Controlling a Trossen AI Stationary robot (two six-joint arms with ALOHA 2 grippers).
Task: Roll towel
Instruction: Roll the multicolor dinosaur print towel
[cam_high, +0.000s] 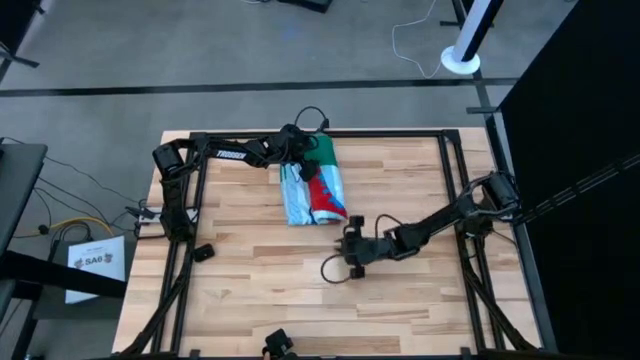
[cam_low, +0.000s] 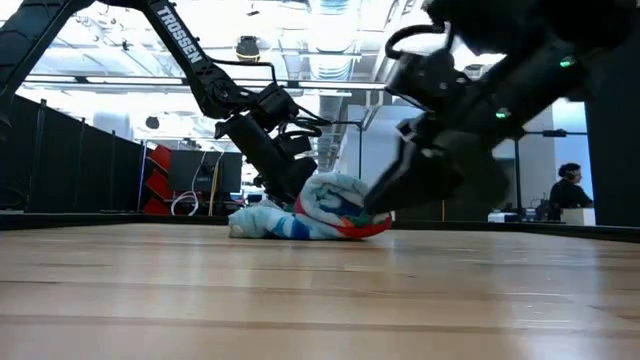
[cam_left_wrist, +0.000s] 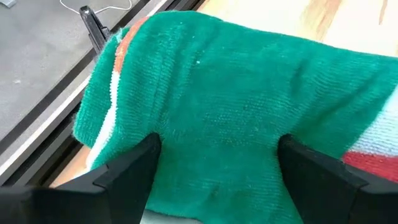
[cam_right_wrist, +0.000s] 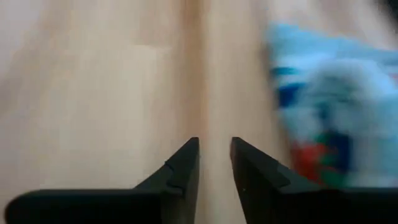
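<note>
Towel (cam_high: 314, 190): a rolled bundle on the table (cam_high: 250, 290), near its far edge – green at the far end, light-blue, white and red print at the near end.
Left arm: reaches from the table's left side along the far edge, then bends down onto the towel's far, green end.
Left gripper (cam_left_wrist: 216, 163): fingers (cam_left_wrist: 134, 165) spread wide, pressed into the green cloth – the fabric bulges between them, so it straddles the towel's end rather than pinching it.
Right arm: stretched low from the table's right side, slanting toward the towel's near end.
Right gripper (cam_right_wrist: 214, 165): just off the towel's near end, apart from it, over bare wood; fingers (cam_right_wrist: 183, 168) drawn nearly together with only a thin slit between them, nothing in them.
Towel from the right wrist: a blurred blue-and-red mass (cam_right_wrist: 329, 118) to one side of the fingers.
</note>
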